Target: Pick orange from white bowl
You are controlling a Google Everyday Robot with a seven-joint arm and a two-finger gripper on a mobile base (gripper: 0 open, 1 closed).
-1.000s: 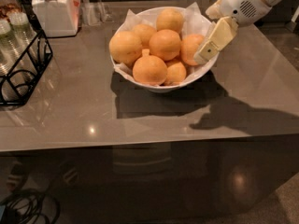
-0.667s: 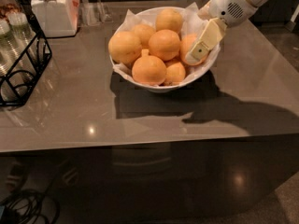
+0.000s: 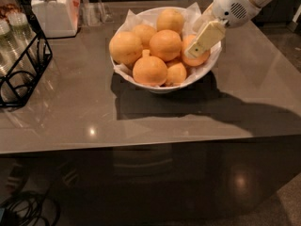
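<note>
Grey-brown polished tabletop [image 3: 263, 107] fills most of the view and mirrors the ceiling lights. From the upper right a white robot arm [image 3: 240, 4] reaches in, angled down and to the left, a vented housing at its wrist. At the left edge stands a black wire rack [image 3: 28, 74] with clear bottles [image 3: 11, 32], and behind it a white lidded jar [image 3: 54, 13]. Near the table's far middle sits the white bowl [image 3: 164, 86], lined with crinkled white paper [image 3: 136, 18] that rises past its rim, and heaped with paler oranges [image 3: 126, 47]. The orange [image 3: 200, 59], a deeper reddish tone, lies at the bowl's right side against the rim. The gripper [image 3: 195, 48] slants across this fruit, its cream tip lying over the front of the skin; whether it is open or clamped cannot be told.
</note>
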